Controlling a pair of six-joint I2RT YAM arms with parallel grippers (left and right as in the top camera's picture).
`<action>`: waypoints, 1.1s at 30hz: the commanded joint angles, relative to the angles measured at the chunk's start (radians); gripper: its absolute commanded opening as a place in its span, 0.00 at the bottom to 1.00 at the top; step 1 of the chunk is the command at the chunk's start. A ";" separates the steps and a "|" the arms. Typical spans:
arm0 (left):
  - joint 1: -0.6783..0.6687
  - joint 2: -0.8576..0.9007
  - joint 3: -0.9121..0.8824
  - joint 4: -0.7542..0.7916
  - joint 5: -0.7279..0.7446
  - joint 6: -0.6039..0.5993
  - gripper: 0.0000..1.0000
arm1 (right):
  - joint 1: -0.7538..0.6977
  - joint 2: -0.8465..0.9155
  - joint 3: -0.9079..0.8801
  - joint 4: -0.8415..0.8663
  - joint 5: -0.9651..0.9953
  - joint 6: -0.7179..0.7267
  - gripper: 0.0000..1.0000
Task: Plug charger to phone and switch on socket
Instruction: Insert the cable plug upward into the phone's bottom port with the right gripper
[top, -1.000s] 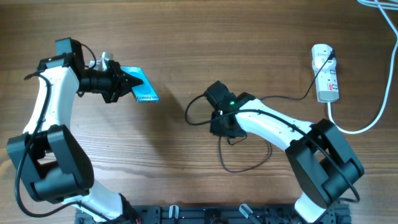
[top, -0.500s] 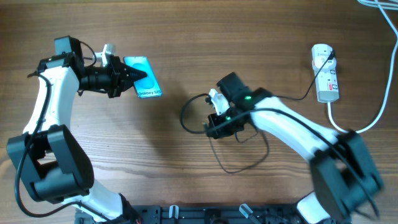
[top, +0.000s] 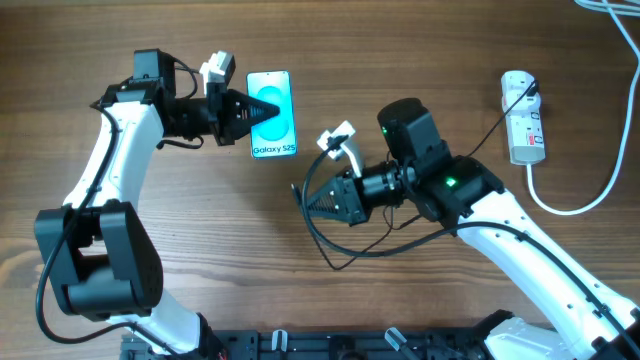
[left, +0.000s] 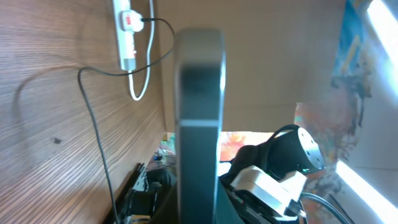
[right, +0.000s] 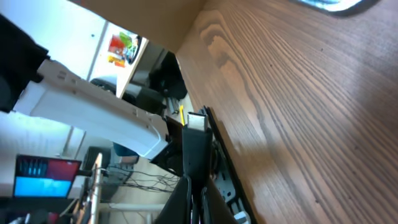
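One second on, left end effector (top: 262, 112) has apparently lifted phone (top: 272, 138).

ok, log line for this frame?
left gripper: shut on teal-screen smartphone | right gripper: shut on thin black charger cable | white power strip: untouched

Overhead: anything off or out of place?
Nothing looks spilled or damaged. One oddity: the charger hangs slack in the air from the right gripper, which appears to pinch it. The left gripper holds the phone screen up.
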 joint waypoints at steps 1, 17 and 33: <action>-0.012 -0.005 -0.001 0.019 0.076 0.034 0.04 | 0.049 0.002 0.010 -0.001 0.125 0.090 0.04; -0.181 -0.005 -0.001 0.302 -0.304 -0.332 0.04 | 0.082 0.029 0.156 -0.236 0.497 0.074 0.04; -0.156 -0.005 -0.001 0.302 -0.307 -0.232 0.04 | 0.076 0.119 0.156 -0.183 0.560 0.100 0.04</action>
